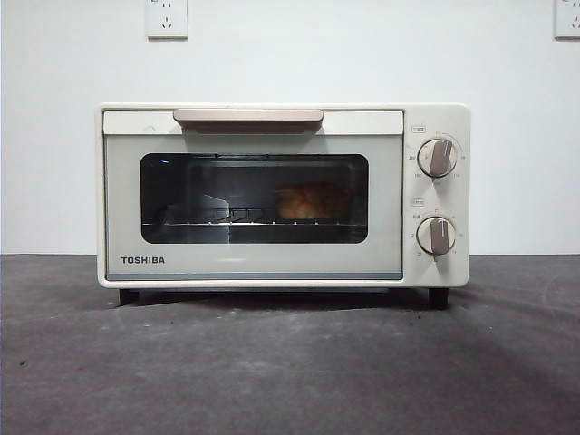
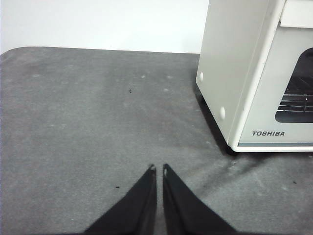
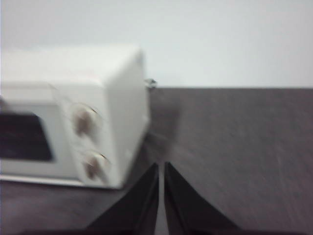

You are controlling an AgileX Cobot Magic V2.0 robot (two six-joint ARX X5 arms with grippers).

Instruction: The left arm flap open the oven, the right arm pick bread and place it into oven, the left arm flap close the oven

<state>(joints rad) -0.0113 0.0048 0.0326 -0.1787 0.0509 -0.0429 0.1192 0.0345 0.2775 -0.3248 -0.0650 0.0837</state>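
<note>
The cream-white Toshiba oven stands in the middle of the table with its glass door closed and its beige handle up. Through the window the golden bread lies on the wire rack, right of centre. Neither arm shows in the front view. My left gripper hovers over the grey table off the oven's left front corner, shut and holding nothing. My right gripper is beside the oven's knob end, shut and holding nothing; that view is blurred.
Two beige knobs sit on the oven's right panel. Grey matting covers the table in front and to both sides. A white wall with sockets stands behind.
</note>
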